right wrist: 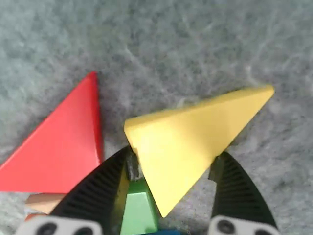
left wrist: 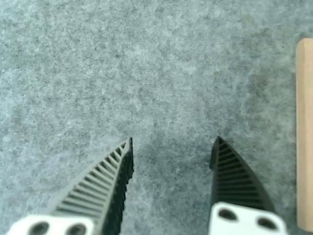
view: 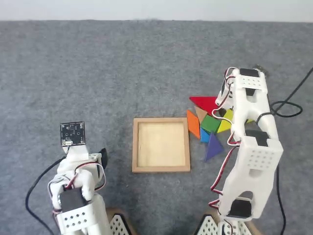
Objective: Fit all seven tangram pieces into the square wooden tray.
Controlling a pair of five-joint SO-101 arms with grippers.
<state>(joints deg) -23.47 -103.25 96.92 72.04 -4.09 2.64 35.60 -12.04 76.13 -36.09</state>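
Note:
The square wooden tray (view: pixel 161 120) lies mid-table with nothing in it; its edge (left wrist: pixel 305 132) shows in the left wrist view. Just right of it the pieces cluster: red triangle (view: pixel 204 103), orange parallelogram (view: pixel 193 123), green square (view: pixel 211 123), blue piece (view: pixel 204 135), purple triangle (view: pixel 214 147). My right gripper (right wrist: pixel 175 154) is shut on the yellow triangle (right wrist: pixel 190 142), which sits tilted beside the red triangle (right wrist: pixel 58 152) and above the green square (right wrist: pixel 139 210). In the high view that gripper (view: pixel 226 116) is over the cluster. My left gripper (left wrist: pixel 172 144) stands open over bare carpet, left of the tray.
Grey carpet covers the table. The left arm (view: pixel 78 186) stays at the near left corner. A black cable (view: pixel 288 105) loops at the right edge. Bare carpet stretches behind and left of the tray.

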